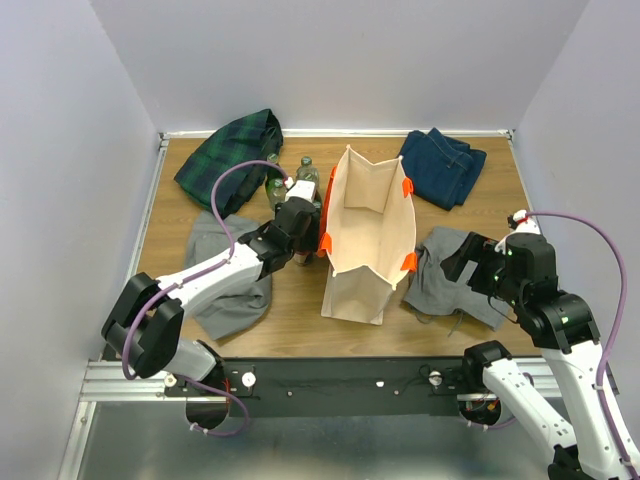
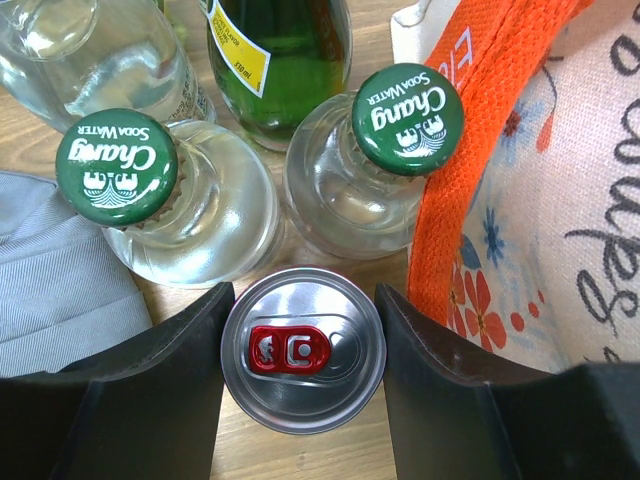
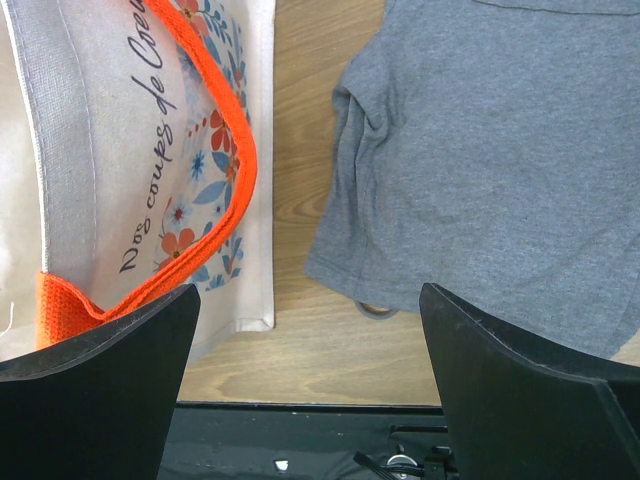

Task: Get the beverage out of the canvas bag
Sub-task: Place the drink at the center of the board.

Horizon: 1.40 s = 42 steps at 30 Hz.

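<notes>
Leftmost, left gripper [image 2: 300, 310] clamped on silver can [image 2: 303, 350] with red tab, standing on table [image 1: 300, 310] outside canvas bag [image 1: 365, 230], just left of its orange handle [image 2: 470, 170]. 2 green-capped soda bottles [image 2: 165, 200] just behind can. Right gripper [image 3: 310, 295] spread wide, holding nothing, over grey shirt [image 3: 500, 150] right of bag.

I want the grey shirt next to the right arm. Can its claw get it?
Probably yes. The right claw is open and hangs over the grey shirt's edge, beside the canvas bag, with nothing in between.
</notes>
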Each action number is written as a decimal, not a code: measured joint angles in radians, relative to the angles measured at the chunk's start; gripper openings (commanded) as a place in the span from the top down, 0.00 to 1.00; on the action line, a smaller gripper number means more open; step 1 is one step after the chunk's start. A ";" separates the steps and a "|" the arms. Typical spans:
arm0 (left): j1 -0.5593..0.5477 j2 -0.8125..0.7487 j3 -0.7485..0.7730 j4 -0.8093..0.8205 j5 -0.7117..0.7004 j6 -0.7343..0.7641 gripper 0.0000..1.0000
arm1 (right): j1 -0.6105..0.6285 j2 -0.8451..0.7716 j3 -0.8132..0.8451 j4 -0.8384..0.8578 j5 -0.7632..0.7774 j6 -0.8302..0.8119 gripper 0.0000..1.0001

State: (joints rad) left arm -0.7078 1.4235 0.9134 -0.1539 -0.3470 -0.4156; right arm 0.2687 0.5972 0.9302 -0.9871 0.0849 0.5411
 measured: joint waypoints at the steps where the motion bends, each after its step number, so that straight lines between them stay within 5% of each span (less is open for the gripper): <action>1: 0.000 0.000 0.000 0.000 0.000 -0.001 0.68 | 0.000 0.000 0.000 0.000 0.000 0.000 0.00; 7: 0.000 0.000 0.000 0.000 0.000 -0.001 0.44 | 0.000 0.000 0.000 0.000 0.000 0.000 0.00; 26: 0.002 -0.067 -0.040 -0.012 -0.010 -0.003 0.25 | 0.000 0.000 0.000 0.000 0.000 0.000 0.00; 42: 0.002 -0.081 -0.040 -0.015 -0.027 0.002 0.25 | 0.000 -0.003 0.000 0.000 0.000 0.000 0.00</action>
State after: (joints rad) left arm -0.7059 1.3426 0.8738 -0.1688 -0.3740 -0.4137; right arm 0.2687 0.5938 0.9302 -0.9867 0.0849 0.5411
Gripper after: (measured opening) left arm 0.745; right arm 0.998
